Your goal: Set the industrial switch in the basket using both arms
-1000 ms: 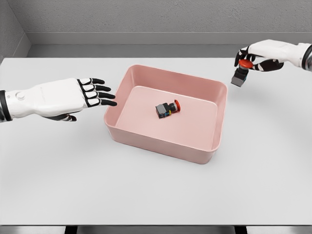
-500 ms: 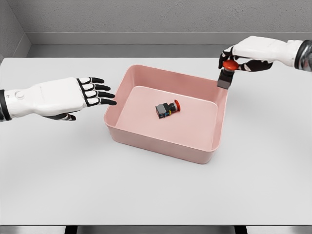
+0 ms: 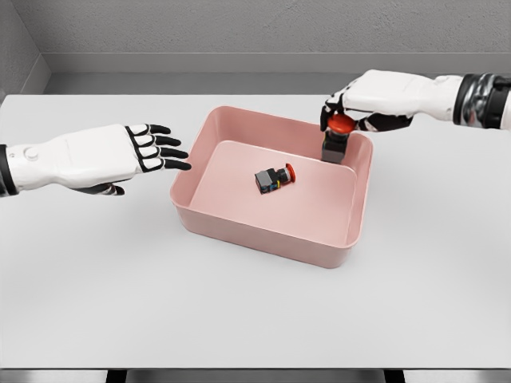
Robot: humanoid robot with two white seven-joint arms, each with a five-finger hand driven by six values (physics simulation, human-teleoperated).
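Switch (image 3: 336, 140) gripped by right hand (image 3: 359, 102) over basket (image 3: 263, 231); left hand (image 3: 120, 158) open; white table (image 3: 239, 311), grey wall (image 3: 239, 28).

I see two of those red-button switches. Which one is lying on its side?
The switch on the basket floor, near the middle. It lies tipped over, red button pointing sideways. The other switch hangs upright from the right hand, red button on top.

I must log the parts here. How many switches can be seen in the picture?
2. One switch lies on its side on the basket floor. The other switch hangs in the right hand over the basket's far right corner. None looks hidden.
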